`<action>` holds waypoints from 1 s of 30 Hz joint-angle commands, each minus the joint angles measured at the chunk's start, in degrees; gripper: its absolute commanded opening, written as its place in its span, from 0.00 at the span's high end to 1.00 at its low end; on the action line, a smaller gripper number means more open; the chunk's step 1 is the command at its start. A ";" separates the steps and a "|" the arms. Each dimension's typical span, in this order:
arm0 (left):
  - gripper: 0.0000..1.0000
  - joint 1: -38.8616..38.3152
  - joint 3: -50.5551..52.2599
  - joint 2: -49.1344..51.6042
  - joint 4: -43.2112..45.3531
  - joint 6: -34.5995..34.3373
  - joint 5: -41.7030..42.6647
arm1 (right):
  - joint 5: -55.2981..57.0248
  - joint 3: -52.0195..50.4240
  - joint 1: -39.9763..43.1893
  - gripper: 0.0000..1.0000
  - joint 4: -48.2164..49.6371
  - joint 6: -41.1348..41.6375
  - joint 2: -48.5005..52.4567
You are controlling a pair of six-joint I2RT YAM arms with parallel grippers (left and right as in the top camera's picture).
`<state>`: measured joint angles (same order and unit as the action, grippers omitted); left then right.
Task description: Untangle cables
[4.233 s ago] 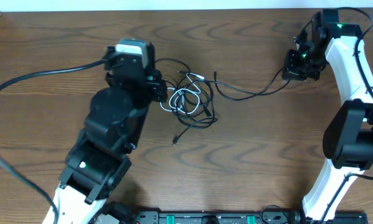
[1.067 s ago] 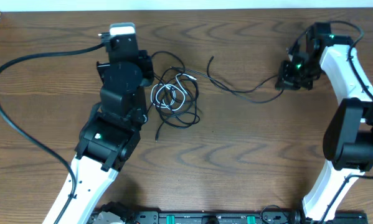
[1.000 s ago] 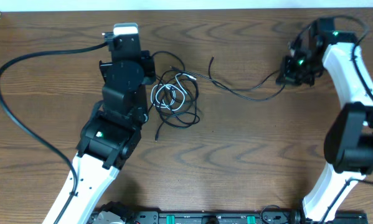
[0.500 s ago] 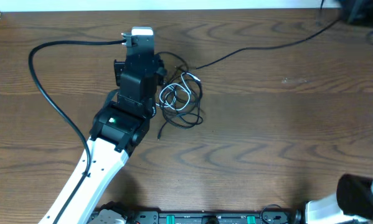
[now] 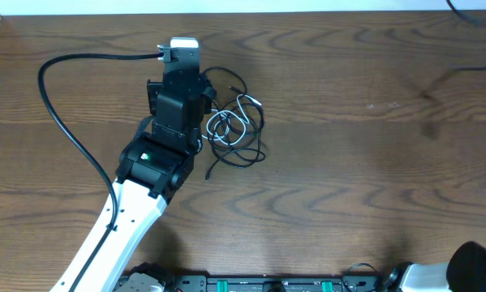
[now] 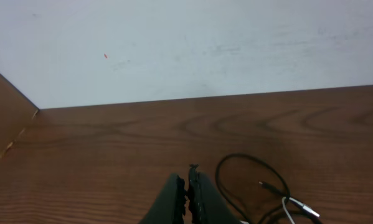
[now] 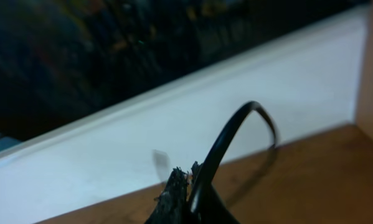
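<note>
Black cable (image 7: 231, 132) is arching out of my right gripper (image 7: 182, 184), jaws clamping it, its far end blurring away. My left gripper (image 6: 187, 190) is squeezing fully closed, any pinched strand hidden; the cable bundle (image 5: 236, 130) is lying just right of it, bare table (image 5: 364, 162) stretching beyond.

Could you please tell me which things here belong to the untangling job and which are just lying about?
Job: tangled black and white cables; black cable pinched in the right gripper; left gripper, shut.
Not the job: thick arm cable; equipment rail.
</note>
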<state>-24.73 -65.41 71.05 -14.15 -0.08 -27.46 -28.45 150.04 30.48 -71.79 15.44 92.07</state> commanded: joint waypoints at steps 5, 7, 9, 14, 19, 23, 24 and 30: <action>0.92 0.35 -0.83 -0.31 -0.61 -0.52 0.00 | 9.46 -0.22 0.59 0.99 -5.18 -7.10 7.34; 0.92 0.35 -0.83 -0.31 -0.90 -0.70 0.07 | 12.33 -0.22 0.61 0.99 -5.95 -8.68 9.64; 0.92 0.35 -0.83 -0.31 -1.29 -0.68 0.04 | 16.00 -0.22 0.61 0.99 -6.10 -9.42 12.31; 0.92 0.33 -0.83 -0.31 -1.92 -0.70 0.04 | 24.59 -0.22 0.59 0.99 -5.75 -10.40 18.25; 0.92 0.35 -0.83 -0.31 -1.88 -0.70 0.04 | 32.22 -0.20 0.61 0.99 -3.89 -8.59 21.53; 0.92 0.33 -0.83 -0.31 -1.88 -0.70 0.04 | 38.62 0.02 0.90 0.99 -1.64 -6.03 20.26; 0.92 0.33 -0.83 -0.31 -1.88 -0.70 0.04 | 39.76 0.02 1.16 0.99 -1.14 -5.95 19.61; 0.92 0.33 -0.83 -0.31 -1.95 -0.70 0.04 | 44.44 0.02 6.60 0.99 2.12 0.44 14.08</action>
<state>-24.73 -65.41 71.05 -16.08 -0.21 -27.29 10.90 149.38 33.91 -70.59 11.40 111.22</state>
